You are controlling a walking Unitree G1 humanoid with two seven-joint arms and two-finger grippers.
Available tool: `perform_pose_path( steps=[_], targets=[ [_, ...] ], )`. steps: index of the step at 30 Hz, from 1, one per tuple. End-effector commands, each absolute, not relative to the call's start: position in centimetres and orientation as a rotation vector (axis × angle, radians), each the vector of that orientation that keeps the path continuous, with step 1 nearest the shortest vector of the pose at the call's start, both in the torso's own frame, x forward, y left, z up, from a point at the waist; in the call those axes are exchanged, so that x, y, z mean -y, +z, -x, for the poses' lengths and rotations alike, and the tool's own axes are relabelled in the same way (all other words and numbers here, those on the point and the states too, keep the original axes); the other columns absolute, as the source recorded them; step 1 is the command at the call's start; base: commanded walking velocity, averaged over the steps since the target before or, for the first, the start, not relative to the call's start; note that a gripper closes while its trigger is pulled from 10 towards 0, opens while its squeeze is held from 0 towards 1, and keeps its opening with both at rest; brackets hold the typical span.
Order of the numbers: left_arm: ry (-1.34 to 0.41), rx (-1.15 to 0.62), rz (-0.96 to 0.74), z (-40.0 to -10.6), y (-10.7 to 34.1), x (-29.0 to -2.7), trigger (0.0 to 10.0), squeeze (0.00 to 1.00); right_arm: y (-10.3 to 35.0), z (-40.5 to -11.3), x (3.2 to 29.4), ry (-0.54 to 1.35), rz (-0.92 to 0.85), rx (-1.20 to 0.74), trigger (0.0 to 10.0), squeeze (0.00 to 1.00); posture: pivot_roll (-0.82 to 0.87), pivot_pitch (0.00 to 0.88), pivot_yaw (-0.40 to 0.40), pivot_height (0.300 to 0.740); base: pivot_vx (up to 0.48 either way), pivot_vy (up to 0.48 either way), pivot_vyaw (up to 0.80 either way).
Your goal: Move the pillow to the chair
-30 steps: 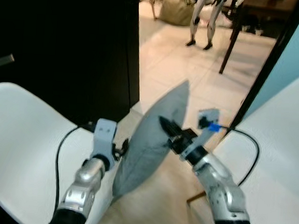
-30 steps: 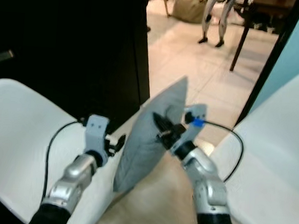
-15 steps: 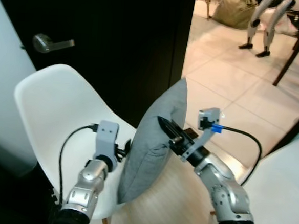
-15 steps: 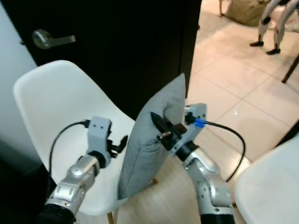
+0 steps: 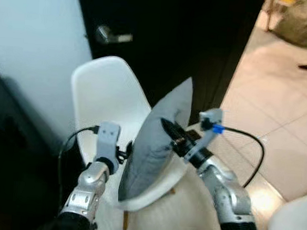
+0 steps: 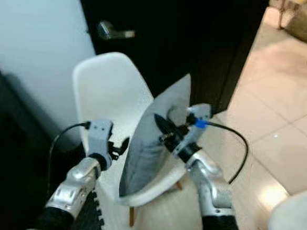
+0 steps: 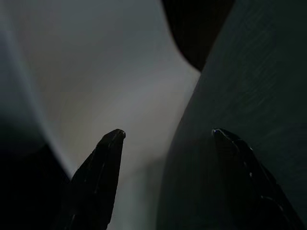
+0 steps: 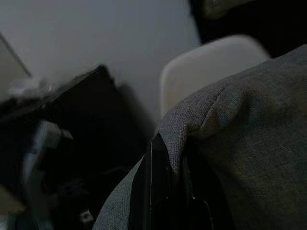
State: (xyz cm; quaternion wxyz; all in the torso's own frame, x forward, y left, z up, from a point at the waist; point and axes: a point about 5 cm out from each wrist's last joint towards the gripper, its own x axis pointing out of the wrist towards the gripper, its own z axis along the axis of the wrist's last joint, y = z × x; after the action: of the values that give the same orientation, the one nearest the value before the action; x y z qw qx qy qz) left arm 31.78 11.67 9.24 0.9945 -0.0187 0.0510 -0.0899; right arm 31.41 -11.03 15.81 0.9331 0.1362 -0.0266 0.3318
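A grey pillow (image 5: 154, 141) stands on edge between my two arms, above the seat of a white shell chair (image 5: 110, 93). My right gripper (image 5: 169, 131) is shut on a fold of the pillow near its upper edge; the right wrist view has the black fingers (image 8: 158, 172) pinching grey fabric. On the pillow's other side sits my left gripper (image 5: 125, 153), open. In the left wrist view one of its fingers (image 7: 230, 143) lies against the pillow (image 7: 259, 96) while the other hangs over the chair's white seat (image 7: 96, 72).
Behind the chair stand a dark door with a silver handle (image 5: 110, 35) and a pale wall (image 5: 33, 33). A dark bulky object (image 5: 3, 152) lies at the left. To the right is tiled floor (image 5: 279, 118), and a second white chair (image 5: 296, 225) at the lower right.
The whole view has swung left, so the white chair has shifted toward the middle, under the pillow. Both grippers keep the same hold on the pillow.
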Motion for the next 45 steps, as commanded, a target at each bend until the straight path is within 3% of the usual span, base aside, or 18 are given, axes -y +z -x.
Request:
perform_pose_path(
  steps=[1, 9, 14, 25, 34, 38, 45],
  targets=[
    [-0.172, -0.106, 0.031, -31.6, 9.0, -11.9, 10.0, 0.0, 17.0, -31.7, 10.7, 0.685, -0.248, 0.127, 10.0, 0.0, -0.08, 0.087, 0.043, 0.74, 0.0, 0.0, 0.79],
    [-0.168, -0.1, 0.027, -31.6, 9.1, -12.1, 10.0, 0.0, 17.0, -32.3, 11.0, 0.627, -0.245, 0.124, 10.0, 0.0, -0.07, 0.089, 0.044, 0.74, 0.0, 0.0, 0.79],
    [-0.171, -0.094, 0.047, -31.6, 9.2, -12.0, 10.0, 0.0, 16.3, -33.1, 11.9, 0.519, -0.228, 0.094, 10.0, 0.0, -0.07, 0.092, 0.048, 0.74, 0.0, 0.0, 0.0],
    [-0.189, -0.084, 0.046, -31.7, 9.5, -11.6, 10.0, 0.0, 16.4, -32.8, 11.6, 0.546, -0.218, 0.111, 10.0, 0.0, -0.07, 0.094, 0.053, 0.74, 0.0, 0.0, 0.0],
    [-0.219, -0.076, 0.045, -31.5, 9.5, -11.0, 10.0, 0.0, 16.4, -32.8, 11.4, 0.547, -0.216, 0.11, 10.0, 0.0, -0.07, 0.093, 0.054, 0.74, 0.0, 0.0, 0.8],
    [-0.242, -0.073, 0.036, -31.4, 9.6, -10.7, 10.0, 0.0, 16.4, -33.0, 11.5, 0.523, -0.228, 0.112, 10.0, 0.0, -0.07, 0.092, 0.054, 0.74, 0.0, 0.0, 0.0],
    [-0.239, -0.077, 0.035, -31.4, 9.6, -10.7, 10.0, 0.0, 16.5, -33.0, 11.7, 0.521, -0.233, 0.119, 10.0, 0.0, -0.07, 0.092, 0.055, 0.74, 0.0, -0.471, 0.0]
  ],
)
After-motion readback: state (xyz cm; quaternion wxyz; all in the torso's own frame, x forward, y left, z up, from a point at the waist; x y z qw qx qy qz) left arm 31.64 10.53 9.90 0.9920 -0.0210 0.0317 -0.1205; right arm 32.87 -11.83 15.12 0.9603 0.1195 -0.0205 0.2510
